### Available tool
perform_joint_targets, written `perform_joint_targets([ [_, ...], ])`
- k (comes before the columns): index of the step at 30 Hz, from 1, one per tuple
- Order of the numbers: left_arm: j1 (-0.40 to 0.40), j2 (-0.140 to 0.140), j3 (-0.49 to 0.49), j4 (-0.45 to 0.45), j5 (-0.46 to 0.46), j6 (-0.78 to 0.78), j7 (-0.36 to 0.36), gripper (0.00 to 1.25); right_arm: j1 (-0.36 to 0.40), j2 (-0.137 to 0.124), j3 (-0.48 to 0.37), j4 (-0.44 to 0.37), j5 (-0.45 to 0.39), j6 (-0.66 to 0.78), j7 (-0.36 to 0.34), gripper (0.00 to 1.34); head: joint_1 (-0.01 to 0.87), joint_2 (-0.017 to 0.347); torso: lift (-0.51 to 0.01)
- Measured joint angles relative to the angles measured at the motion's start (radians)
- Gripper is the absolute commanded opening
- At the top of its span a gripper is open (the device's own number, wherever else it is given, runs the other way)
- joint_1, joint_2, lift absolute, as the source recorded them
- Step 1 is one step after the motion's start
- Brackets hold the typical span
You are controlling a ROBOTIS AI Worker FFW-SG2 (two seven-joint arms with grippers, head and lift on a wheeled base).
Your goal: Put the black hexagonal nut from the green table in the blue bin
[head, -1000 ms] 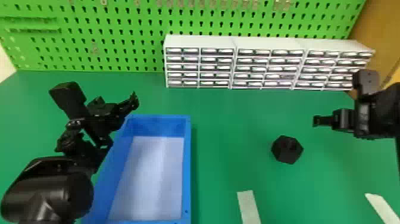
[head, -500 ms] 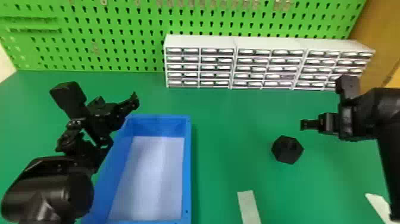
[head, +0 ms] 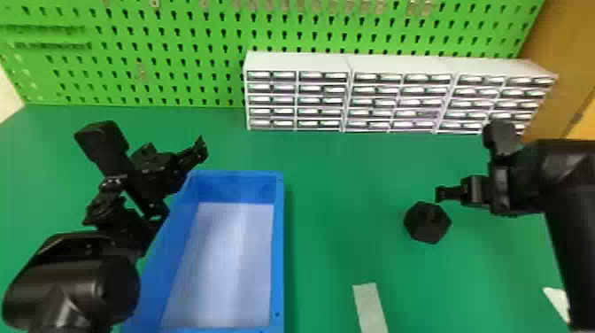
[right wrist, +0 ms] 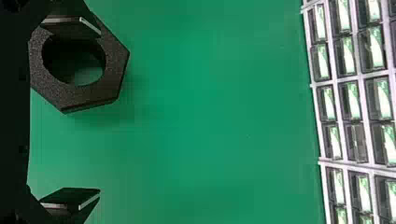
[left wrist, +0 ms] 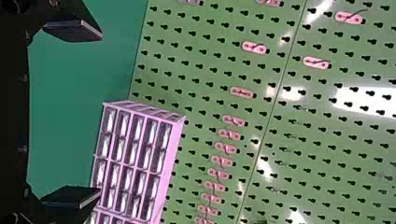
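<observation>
Right of centre in the head view, flat on the green table (head: 327, 230): the black hexagonal nut (head: 427, 222), just below the tips of the right gripper (head: 442, 194), fingers spread apart, one overlapping the nut in the right wrist view. Lower left of centre: the blue bin (head: 278, 248). Near its upper left corner: the left gripper (head: 201, 150), fingers likewise apart. Upper right: white drawer cabinets (head: 301, 62).

Left arm (head: 75, 274) in from lower left; left gripper (head: 199, 151) angled forward and right, fingers apart. Right arm (head: 571, 190) in from right edge; right gripper (head: 440, 194) open, fingers well apart
</observation>
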Motion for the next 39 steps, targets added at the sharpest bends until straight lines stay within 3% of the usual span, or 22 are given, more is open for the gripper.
perform_joint_targets([
  [39,-0.002,0.0,-0.003,0.0,0.003,0.0,-0.005,1.13,0.009,0.002,-0.004,0.085,0.034,-0.047,0.0,1.23,0.692,0.009,-0.097],
])
